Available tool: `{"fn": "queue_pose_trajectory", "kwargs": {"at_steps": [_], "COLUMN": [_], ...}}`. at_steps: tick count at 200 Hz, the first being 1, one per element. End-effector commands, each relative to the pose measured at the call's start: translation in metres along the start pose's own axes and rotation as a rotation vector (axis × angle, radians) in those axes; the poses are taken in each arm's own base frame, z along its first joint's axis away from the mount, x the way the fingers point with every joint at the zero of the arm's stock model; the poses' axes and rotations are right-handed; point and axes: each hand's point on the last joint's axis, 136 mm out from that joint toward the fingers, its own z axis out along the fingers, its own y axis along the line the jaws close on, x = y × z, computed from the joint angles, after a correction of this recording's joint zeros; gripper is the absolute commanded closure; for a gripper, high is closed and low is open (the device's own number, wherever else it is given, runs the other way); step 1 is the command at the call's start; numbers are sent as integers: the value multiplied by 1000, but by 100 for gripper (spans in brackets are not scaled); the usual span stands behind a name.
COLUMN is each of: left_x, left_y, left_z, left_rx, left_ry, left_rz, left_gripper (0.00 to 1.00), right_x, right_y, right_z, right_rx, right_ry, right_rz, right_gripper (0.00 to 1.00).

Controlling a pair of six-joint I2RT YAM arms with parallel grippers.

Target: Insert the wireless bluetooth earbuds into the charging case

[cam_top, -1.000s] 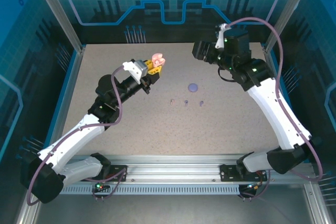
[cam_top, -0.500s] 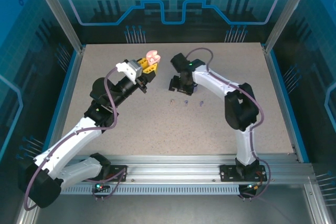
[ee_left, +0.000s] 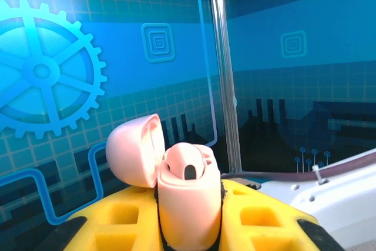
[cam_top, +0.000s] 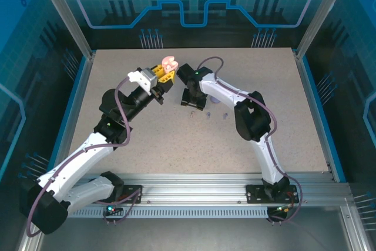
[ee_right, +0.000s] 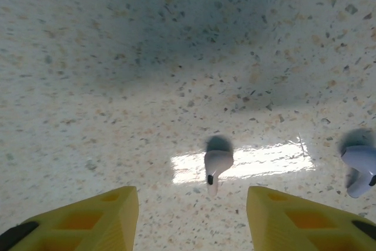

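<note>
My left gripper (cam_top: 167, 70) is shut on the pink charging case (cam_top: 171, 62), held up above the table's back middle. In the left wrist view the case (ee_left: 188, 204) stands upright between the yellow fingers (ee_left: 117, 218) with its lid (ee_left: 134, 151) flipped open. A rounded pink shape with a dark slot sits in its mouth. Three earbuds lie in a row on the table (cam_top: 192, 113) (cam_top: 208, 114) (cam_top: 225, 116). My right gripper (cam_top: 190, 103) hangs just over the leftmost one. It is open, and the pinkish earbud (ee_right: 216, 166) lies between and just beyond its fingertips (ee_right: 108, 216), untouched.
A purplish-grey earbud (ee_right: 359, 170) lies at the right edge of the right wrist view. A purple round disc (cam_top: 215, 101) peeks out beside the right arm's forearm. Blue patterned walls and metal posts (ee_left: 222, 69) enclose the speckled table (cam_top: 147, 145).
The right arm has swung from the back right across to the middle and come down over the leftmost earbud, its jaws narrowing. The left gripper with the case has shifted slightly left.
</note>
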Motion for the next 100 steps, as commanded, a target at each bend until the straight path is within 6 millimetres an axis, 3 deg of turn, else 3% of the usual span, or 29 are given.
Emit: {"fn": "queue_pose_trajectory", "kwargs": {"at_steps": [1,6,23,100], "left_x": [-16,-16,-15,-12], "left_y": [2,2,2,3], "left_z": [-6,-6,-6,-7], "left_rx": [-23,-23,-25,-28], "left_ry": [-57,-57,-55,-55], "left_rz": [31,30,34,38], "left_gripper": [100,100,100,100], "right_x": [7,8,10,13], "right_y": [-5,-9,-10,-16], "right_z": [3,14,21,36], "right_rx": [66,87,101,133], "right_ry": [11,25,34,52], "right_rz": [10,11,10,12], "right_gripper": [49,49,50,58]}}
